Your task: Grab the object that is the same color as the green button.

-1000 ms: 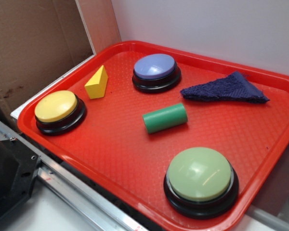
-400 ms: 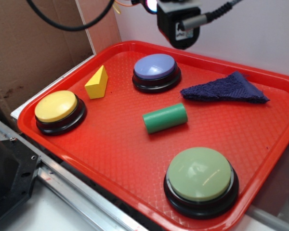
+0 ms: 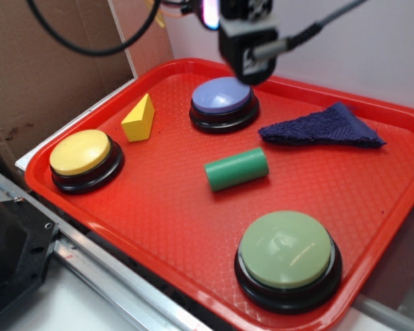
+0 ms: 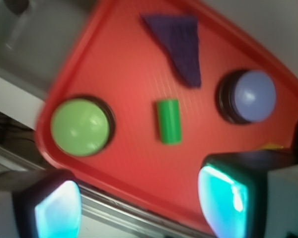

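The claw (image 4: 136, 198) is hanging spread and empty above the tray's (image 3: 159, 227) twelve o'clock edge, well apart from the central green cylinder (image 3: 236, 168), risking rolling it if descending off-centre.

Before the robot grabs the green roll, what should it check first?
1. Right thing picked: ok. The cylinder is green like the green button, only darker.
2. Cylinder free to grab: ok. It lies on its side on the tray, touching nothing.
3. Gripper open: ok. In the wrist view its fingers stand wide apart with nothing between them.
4. Gripper over the cylinder: not ok. It hangs high by the purple button.
5. Cloth in the way: ok. It lies apart from the cylinder.
6. Fingers lined up across the cylinder: cannot tell; the wrist view is blurred.
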Available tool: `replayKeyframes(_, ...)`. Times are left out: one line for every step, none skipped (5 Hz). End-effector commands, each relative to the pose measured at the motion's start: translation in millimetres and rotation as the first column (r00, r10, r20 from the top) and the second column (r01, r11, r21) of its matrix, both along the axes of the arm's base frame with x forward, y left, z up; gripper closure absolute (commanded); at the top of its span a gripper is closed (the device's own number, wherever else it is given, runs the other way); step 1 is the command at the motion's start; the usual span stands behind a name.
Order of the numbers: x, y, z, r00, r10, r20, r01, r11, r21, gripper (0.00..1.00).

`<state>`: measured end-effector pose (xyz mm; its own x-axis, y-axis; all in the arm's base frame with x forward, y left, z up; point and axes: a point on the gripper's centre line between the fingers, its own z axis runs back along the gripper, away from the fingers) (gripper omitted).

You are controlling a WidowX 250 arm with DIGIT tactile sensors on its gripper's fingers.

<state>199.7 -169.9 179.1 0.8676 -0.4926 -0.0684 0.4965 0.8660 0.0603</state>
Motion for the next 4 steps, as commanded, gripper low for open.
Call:
replayKeyframes(-0.3, 53.3, -24.5, 0.999, 0.036, -0.029, -0.036, 0.999, 0.010, 0.00)
replayKeyframes(3.9, 88.5, -50.8, 0.992, 0.073, -0.099, -0.074, 0.997, -0.003, 0.00)
replayKeyframes(15.6, 91.9, -84.0, 0.983, 0.038, -0.177, -0.035, 0.999, 0.023, 0.00)
replayKeyframes(23.9, 79.1, -116.9, 0.971, -0.005, -0.239, 0.007, 1.000, 0.009, 0.00)
